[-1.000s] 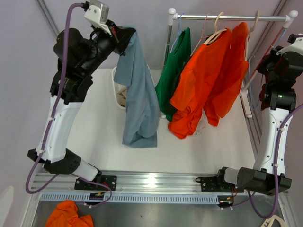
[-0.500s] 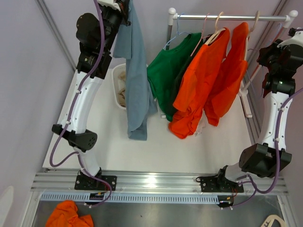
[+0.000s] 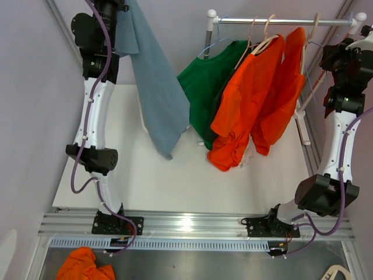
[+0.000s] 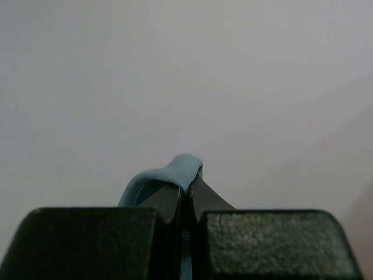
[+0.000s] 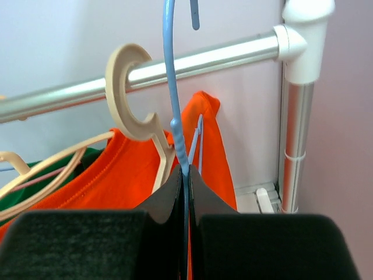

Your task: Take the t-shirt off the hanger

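My left gripper (image 4: 186, 189) is clamped shut on a fold of the blue-grey t-shirt (image 3: 154, 99). In the left wrist view the fabric bulges out just above the pinched fingertips, with plain wall behind it.

From the top view my left arm is raised high at the far left. The t-shirt hangs from it in one long drape, its lower tip above the white table (image 3: 175, 181). The shirt is off the rack and on no hanger. Its right edge overlaps the green shirt (image 3: 204, 81) in this view; I cannot tell whether they touch.

My right gripper (image 5: 185, 181) is closed on the thin neck of the blue hanger (image 5: 170, 70), at the right end of the metal rail (image 5: 221, 58) near the white corner post (image 5: 300, 52). The blue hook rises past the rail; I cannot tell if it rests on it. A beige hanger (image 5: 125, 99) is hooked over the rail just left of it and carries an orange shirt (image 5: 116, 175).

Green and orange shirts hang on the rack. An orange cloth (image 3: 87, 265) lies off the table at the near left.
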`<state>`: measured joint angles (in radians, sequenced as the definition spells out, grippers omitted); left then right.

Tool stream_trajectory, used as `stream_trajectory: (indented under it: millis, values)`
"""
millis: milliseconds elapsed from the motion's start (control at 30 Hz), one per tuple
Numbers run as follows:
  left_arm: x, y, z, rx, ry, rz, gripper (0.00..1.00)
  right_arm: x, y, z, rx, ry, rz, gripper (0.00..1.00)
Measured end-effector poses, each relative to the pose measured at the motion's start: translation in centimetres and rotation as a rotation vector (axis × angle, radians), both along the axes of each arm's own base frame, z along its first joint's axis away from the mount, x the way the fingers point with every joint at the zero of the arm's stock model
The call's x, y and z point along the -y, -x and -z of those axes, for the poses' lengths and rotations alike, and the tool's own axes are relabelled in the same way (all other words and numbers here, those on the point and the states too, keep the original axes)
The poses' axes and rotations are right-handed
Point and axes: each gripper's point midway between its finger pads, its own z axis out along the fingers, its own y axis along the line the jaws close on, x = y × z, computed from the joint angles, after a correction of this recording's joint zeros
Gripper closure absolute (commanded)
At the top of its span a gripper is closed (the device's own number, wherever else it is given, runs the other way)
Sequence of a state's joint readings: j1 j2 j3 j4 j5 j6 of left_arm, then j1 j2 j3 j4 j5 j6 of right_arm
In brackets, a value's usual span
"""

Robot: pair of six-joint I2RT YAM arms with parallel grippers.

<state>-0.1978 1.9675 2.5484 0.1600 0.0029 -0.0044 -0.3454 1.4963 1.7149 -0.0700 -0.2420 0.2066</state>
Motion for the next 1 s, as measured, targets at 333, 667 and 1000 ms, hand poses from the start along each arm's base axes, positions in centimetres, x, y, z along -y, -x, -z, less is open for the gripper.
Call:
stream_trajectory:
  millis: [333, 667, 1000]
  values:
    - [0.4, -12.1, 13.2, -0.242, 0.089, 0.053, 0.99, 0.8, -3.2, -1.2, 0.035, 0.039, -0.022, 1.00]
    - [2.6, -16.7, 25.0, -0.548, 0.117, 0.120, 0.99, 1.8, -6.7, 0.7, -0.005, 0.030, -0.039, 1.00]
    - [7.7, -14.6, 34.3, -0.882, 0.184, 0.195, 0.99, 2.7, -7.2, 3.7, -0.083, -0.001, -0.002, 1.00]
